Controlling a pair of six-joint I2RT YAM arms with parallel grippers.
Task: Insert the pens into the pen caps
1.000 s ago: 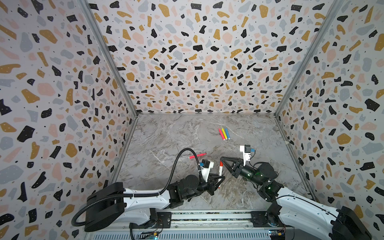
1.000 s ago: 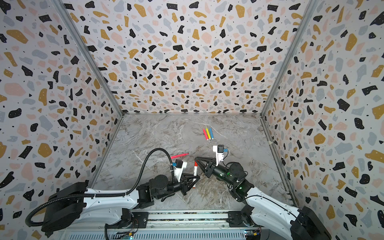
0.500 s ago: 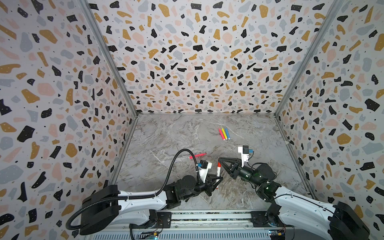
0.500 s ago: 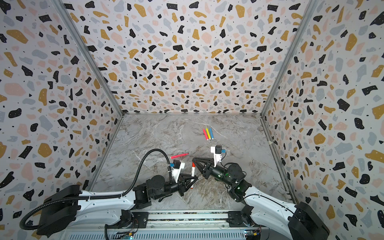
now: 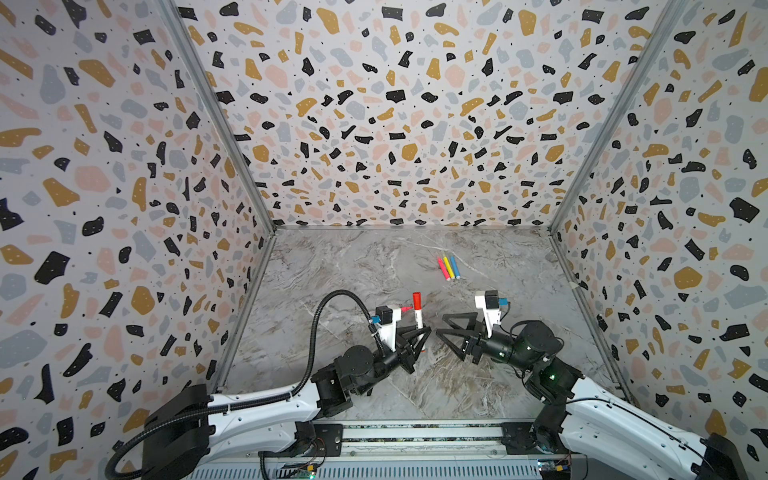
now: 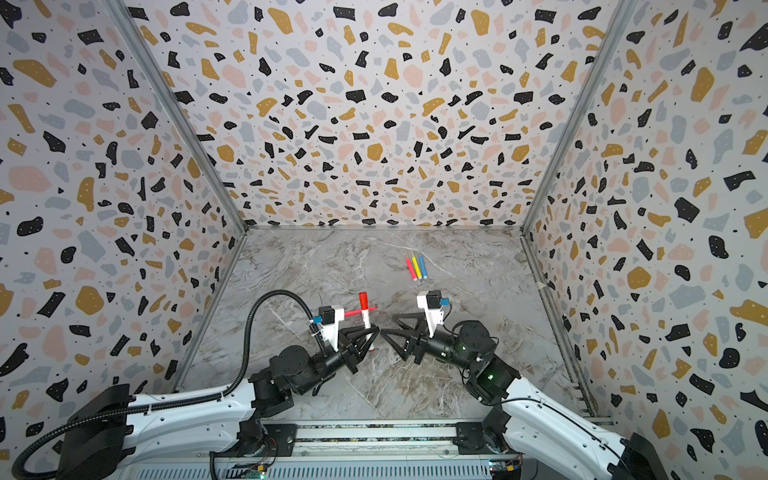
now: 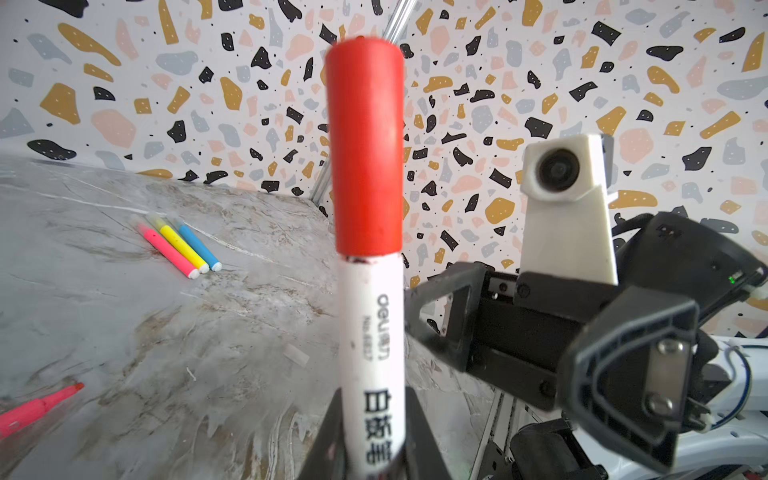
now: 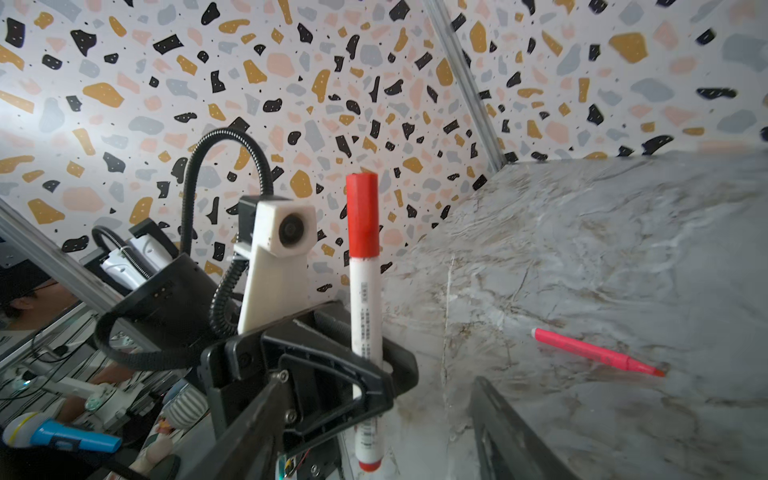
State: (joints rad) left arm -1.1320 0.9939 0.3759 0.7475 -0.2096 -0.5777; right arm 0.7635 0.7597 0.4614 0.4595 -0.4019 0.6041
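Left pincer [image 5: 422, 334] clamped on white pen [image 5: 419, 320], right pincer [image 5: 439, 324] apart alongside: red cap [image 5: 417, 300] above, if unclicked, could drop.

The pen [image 7: 372, 353] has a smooth white plastic barrel with printed lettering; its red cap [image 7: 365, 149] is satin plastic. The table [image 5: 353, 266] looks like marble-patterned grey laminate. The fingers [image 7: 602, 332] are matt black moulded plastic, and the corner post [image 5: 219, 120] is dull metal

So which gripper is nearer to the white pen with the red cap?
Left: the left gripper holds the white pen; the right gripper stands open beside it, not touching.
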